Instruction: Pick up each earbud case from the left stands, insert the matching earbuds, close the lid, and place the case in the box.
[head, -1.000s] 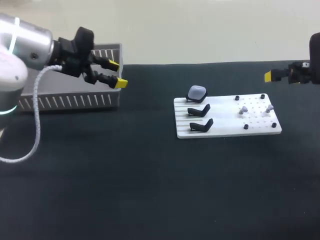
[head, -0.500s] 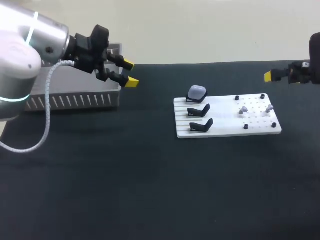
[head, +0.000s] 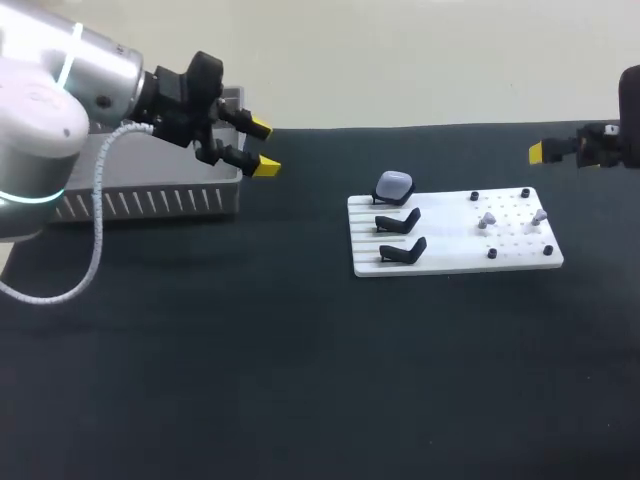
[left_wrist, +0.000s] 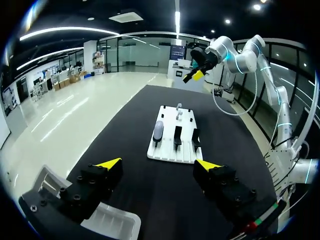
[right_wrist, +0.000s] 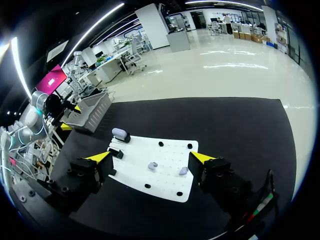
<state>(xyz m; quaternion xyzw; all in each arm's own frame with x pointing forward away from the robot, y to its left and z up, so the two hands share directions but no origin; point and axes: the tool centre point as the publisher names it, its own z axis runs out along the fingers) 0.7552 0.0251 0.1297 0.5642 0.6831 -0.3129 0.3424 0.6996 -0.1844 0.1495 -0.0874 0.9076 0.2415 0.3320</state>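
The left gripper (head: 260, 148) hangs with its fingers spread and grasping nothing, just beside the grey box (head: 150, 200) on its 3 o'clock side. The right gripper (right_wrist: 151, 157) is also released and holds nothing, at 2 o'clock from the white board (head: 450, 250). The earbud case (head: 394, 184) sits on the stand at the board's 10 o'clock corner, and two earbuds (head: 487, 218) lie toward its 3 o'clock side.

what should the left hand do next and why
Probably swing the left hand from near the box over to the earbud case: the hand is open and empty, that case sits on the farthest stand, the two nearer stands are bare, and two earbuds lie on the white board.
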